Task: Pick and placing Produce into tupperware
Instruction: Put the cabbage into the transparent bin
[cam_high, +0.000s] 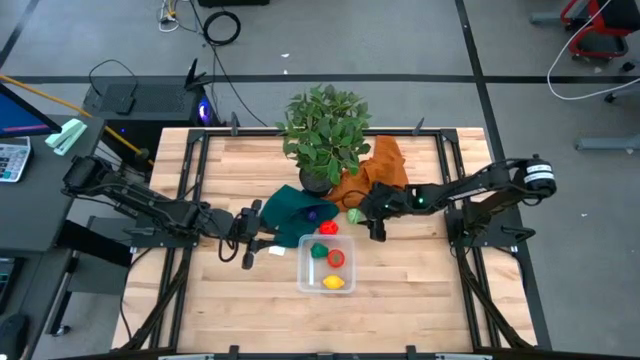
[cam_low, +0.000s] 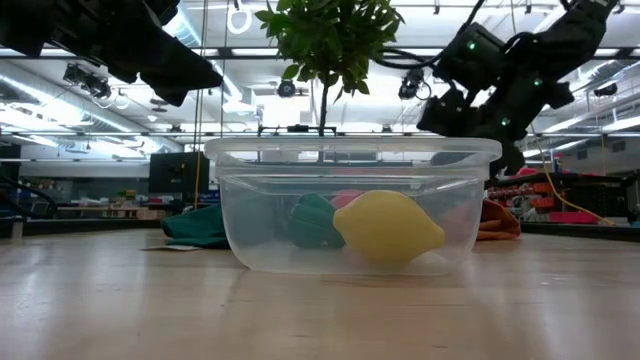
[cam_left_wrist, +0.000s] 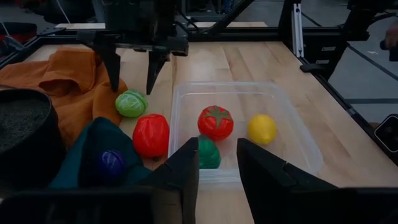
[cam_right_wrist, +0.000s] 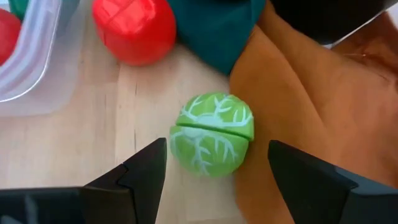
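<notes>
I have the right gripper (cam_right_wrist: 211, 180) spread wide and empty, poised over the green cabbage (cam_right_wrist: 213, 142), which sits between my two fingers, nearest of all to the tips. My judgement is that the step in hand is the pick of this piece. To do it well I would come straight down so the fingers straddle its round sides evenly, keep the far finger from snagging the orange cloth (cam_right_wrist: 323, 106) that the cabbage touches on that side, and close only once the tips are low around it.

Just beyond the cabbage lies the red pepper (cam_right_wrist: 134, 28) on bare wood, and past it the corner of the tupperware (cam_right_wrist: 34, 68), so the carry should be short. The green cloth (cam_right_wrist: 211, 28) lies beside the pepper, further ahead of the tips.

The left gripper (cam_left_wrist: 217, 165) waits at the container's opposite side, fingers parted with nothing between them.

My count, working outward: one cabbage and one red pepper outside; one dark purple piece (cam_left_wrist: 112, 162) on the green cloth; inside the tupperware, three pieces: a dark green one (cam_left_wrist: 208, 152), a tomato (cam_left_wrist: 215, 121), a lemon (cam_left_wrist: 262, 128). Two cloths, one potted plant (cam_high: 325, 130), one container.
</notes>
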